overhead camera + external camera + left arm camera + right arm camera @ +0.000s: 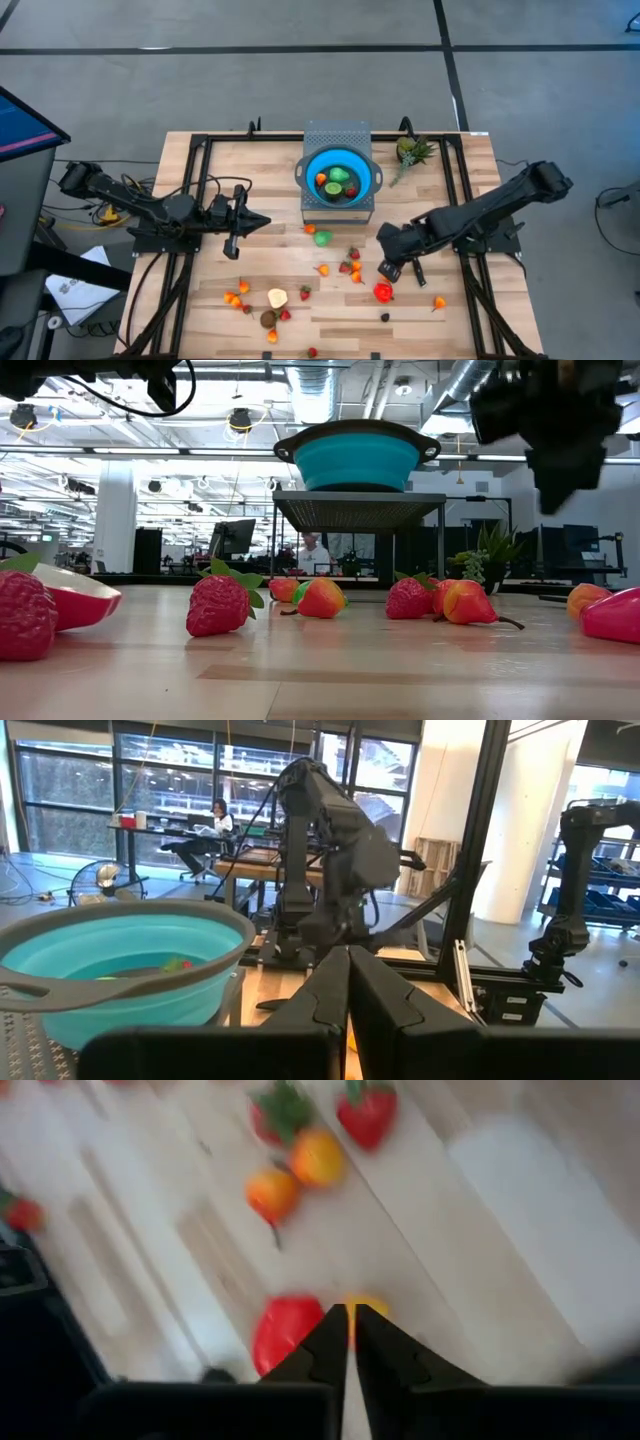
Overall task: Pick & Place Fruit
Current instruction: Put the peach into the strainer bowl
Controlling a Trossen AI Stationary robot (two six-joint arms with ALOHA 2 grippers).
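The blue bowl (340, 178) stands on a grey perforated stand (337, 133) at the table's far middle, with a few fruits (334, 180) inside. More small fruits lie loose on the table: a green one (322, 238), strawberries (352, 254), orange ones (235, 298) and a red one (383, 292). My right gripper (388, 270) points steeply down, above the table just beside the red fruit (283, 1330), fingers shut with nothing between them. My left gripper (262, 222) hangs shut, level, to the left of the bowl (120, 960).
A spiky green-leaved pineapple-like piece (412, 152) lies right of the stand. A pale yellow piece (277, 297) and a brown one (268, 318) lie near the front left. Black frame rails (196, 200) run along the table's left and right sides.
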